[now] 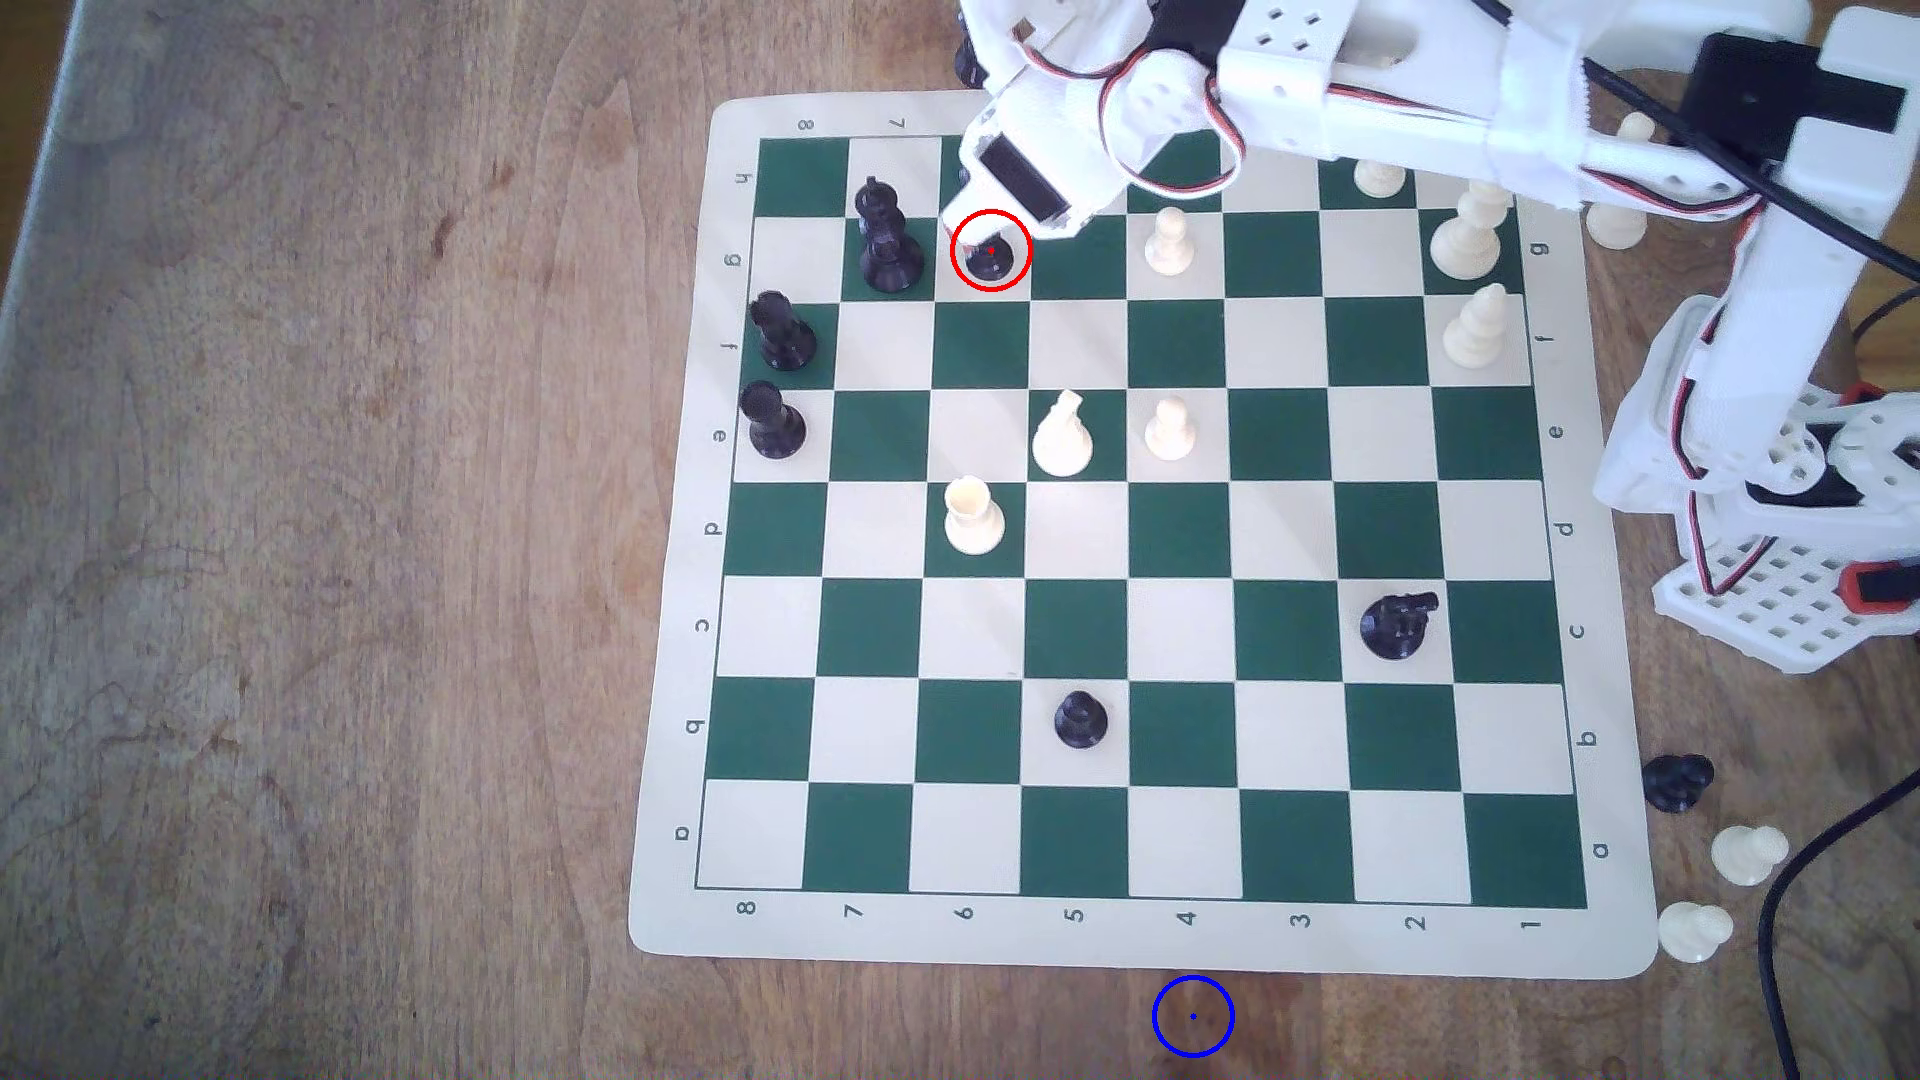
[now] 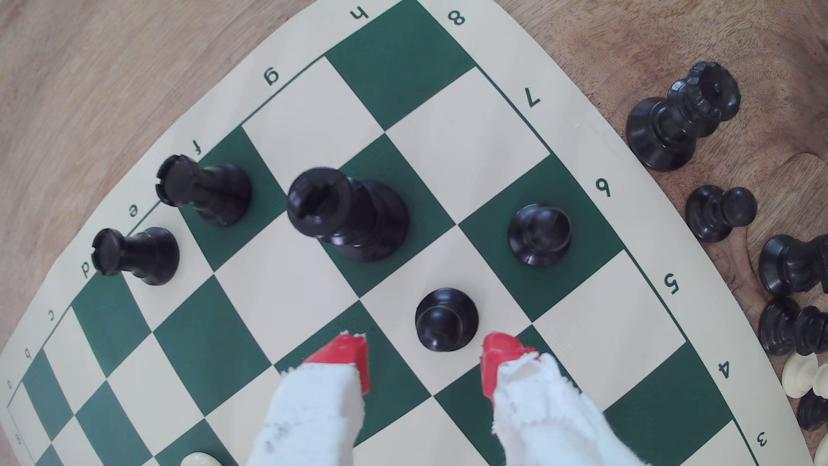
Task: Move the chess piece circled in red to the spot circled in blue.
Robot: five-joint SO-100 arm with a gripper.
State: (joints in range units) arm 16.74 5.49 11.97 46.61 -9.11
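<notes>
Fingers: two white-wrapped fingers with red tips (image 2: 345,354) sit closest to the wrist camera, spread wide apart, holding nothing
Gripper: the gripper (image 2: 425,354) is low over the board (image 1: 1143,940), and the tips look close to the pawn but not squeezing it
Chess piece: the chess piece (image 2: 446,319) is a small black pawn standing up on a cream square, just past the gap between the red tips; the red ring is around it in the exterior view (image 1: 990,255)
Neighbours: another black pawn (image 2: 540,234) and a tall black piece (image 2: 347,213) stand a bit further on
Spot: the spot (image 1: 1193,1017) is a blue ring on the wood, off the board's near edge, well apart from the pawn
Task so far: I think it has only just begun; grabbing, lifting, carrying and putting down are all left
</notes>
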